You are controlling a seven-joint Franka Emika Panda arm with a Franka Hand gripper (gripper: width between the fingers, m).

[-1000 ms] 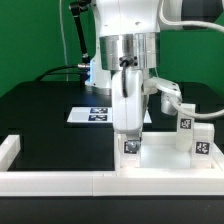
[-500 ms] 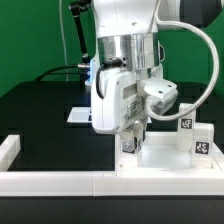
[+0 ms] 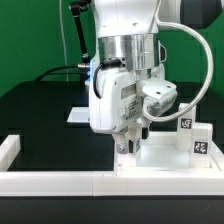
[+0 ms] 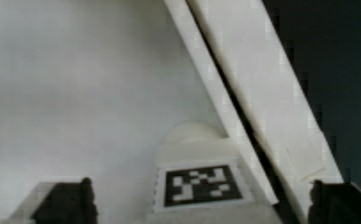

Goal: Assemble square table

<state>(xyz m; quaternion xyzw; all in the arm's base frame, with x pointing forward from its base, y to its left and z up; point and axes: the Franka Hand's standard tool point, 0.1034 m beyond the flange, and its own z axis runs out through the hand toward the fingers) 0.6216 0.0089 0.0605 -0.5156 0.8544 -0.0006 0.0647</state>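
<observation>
Gripper (image 3: 133, 143) jaws stand apart around 1 leg block (image 4: 205, 170) on the square table (image 3: 165, 158); judged best: lift straight, without nudging it.

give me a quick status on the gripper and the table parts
Gripper open, fingers either side of a tagged leg, not clamped. Leg upright at the square tabletop's corner; two more legs upright on the exterior view's right. Nothing in the way.
</observation>
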